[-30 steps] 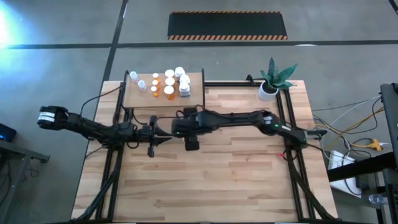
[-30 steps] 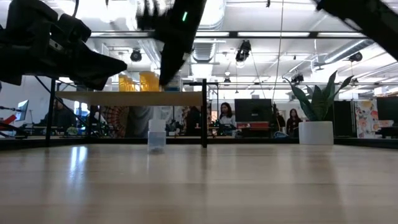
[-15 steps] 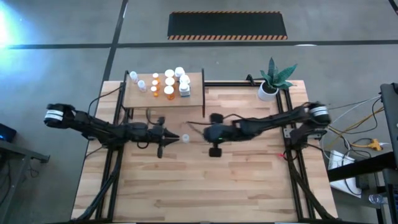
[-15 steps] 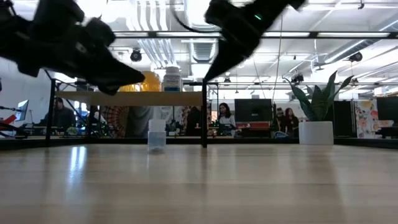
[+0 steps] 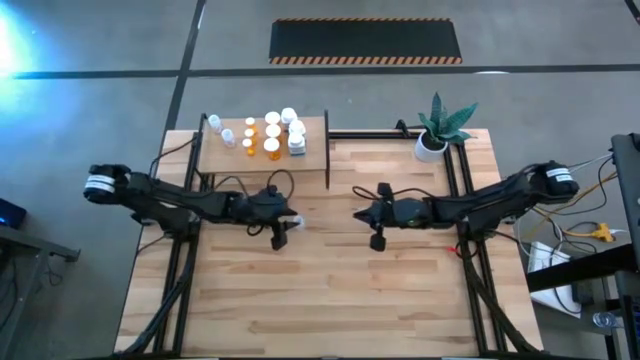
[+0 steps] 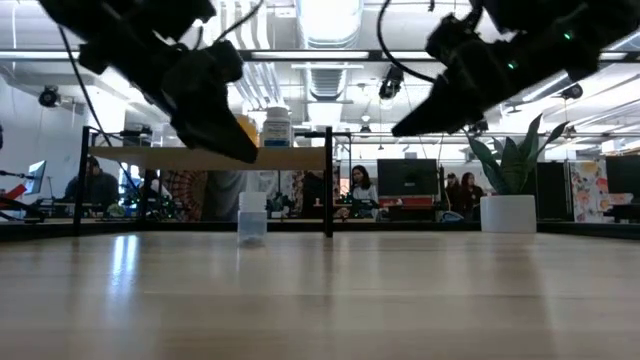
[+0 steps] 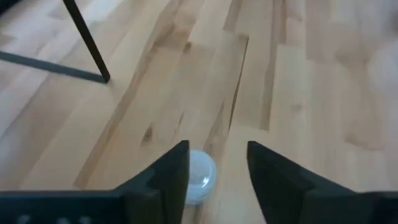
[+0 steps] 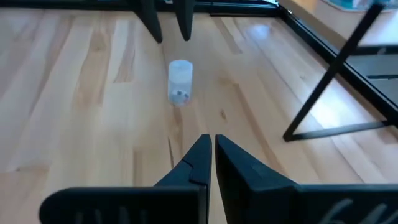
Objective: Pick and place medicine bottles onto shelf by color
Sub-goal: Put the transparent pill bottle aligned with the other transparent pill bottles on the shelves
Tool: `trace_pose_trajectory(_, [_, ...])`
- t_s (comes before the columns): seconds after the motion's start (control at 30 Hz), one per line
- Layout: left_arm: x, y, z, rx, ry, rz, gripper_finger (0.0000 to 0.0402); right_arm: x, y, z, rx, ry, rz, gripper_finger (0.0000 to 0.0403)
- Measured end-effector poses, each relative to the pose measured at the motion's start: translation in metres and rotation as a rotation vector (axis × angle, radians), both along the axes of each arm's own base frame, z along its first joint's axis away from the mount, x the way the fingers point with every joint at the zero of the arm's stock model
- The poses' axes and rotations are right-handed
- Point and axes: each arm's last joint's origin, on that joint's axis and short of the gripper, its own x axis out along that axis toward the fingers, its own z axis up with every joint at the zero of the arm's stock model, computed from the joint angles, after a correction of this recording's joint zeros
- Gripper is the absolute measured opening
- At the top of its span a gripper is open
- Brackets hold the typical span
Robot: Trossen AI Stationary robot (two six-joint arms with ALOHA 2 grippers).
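- One clear-bluish medicine bottle [image 5: 297, 220] stands upright on the surface, alone, out in front of the shelf [image 5: 263, 158] and well apart from the bottles already on it [image 5: 270, 132].
- The left gripper [image 5: 283, 228] is still above this bottle; in the high view its tips show over the bottle, so the left arm is clearly the nearer one.
- In the left wrist view the fingers [image 7: 177, 168] stand apart, and the bottle's white cap [image 7: 198, 175] shows just ahead between them, closer to one finger than the other; that finger does not touch it yet.
- The bottle's long axis is vertical, as the low view [image 6: 252, 217] and the right wrist view [image 8: 180, 79] both show, so a level approach from the side with the fingers either side of the body looks like the fitting grasp.
- Judged from the off-centre cap, a small sideways correction seems needed before closing, or the near finger may tip the bottle over.
- The right gripper [image 5: 377, 230] waits over the middle of the surface, its fingers together, pointing toward the bottle but well apart from it.
- The shelf lies behind and to the left of the bottle, on the left arm's side, so the carry would go up and back toward the board.
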Motion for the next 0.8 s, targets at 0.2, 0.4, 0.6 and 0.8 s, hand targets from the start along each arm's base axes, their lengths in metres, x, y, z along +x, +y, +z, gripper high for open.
trace_pose_trajectory(0.2, [0.02,-0.001,-0.01,0.015,0.081,0.012,0.0205,-0.014,-0.001,-0.01,-0.001,-0.016,-0.001,0.0013])
trace_pose_trajectory(0.4, [0.026,0.001,-0.025,0.059,0.142,0.063,0.0238,-0.017,-0.002,-0.014,-0.003,-0.001,0.0,0.0013])
trace_pose_trajectory(0.6, [0.029,0.001,-0.036,0.041,0.175,0.077,0.0236,-0.017,-0.002,-0.014,-0.012,0.001,0.004,0.0013])
trace_pose_trajectory(0.8, [0.032,0.001,-0.046,0.044,0.206,0.075,0.0187,-0.017,-0.002,-0.014,-0.012,-0.004,0.004,0.0013])
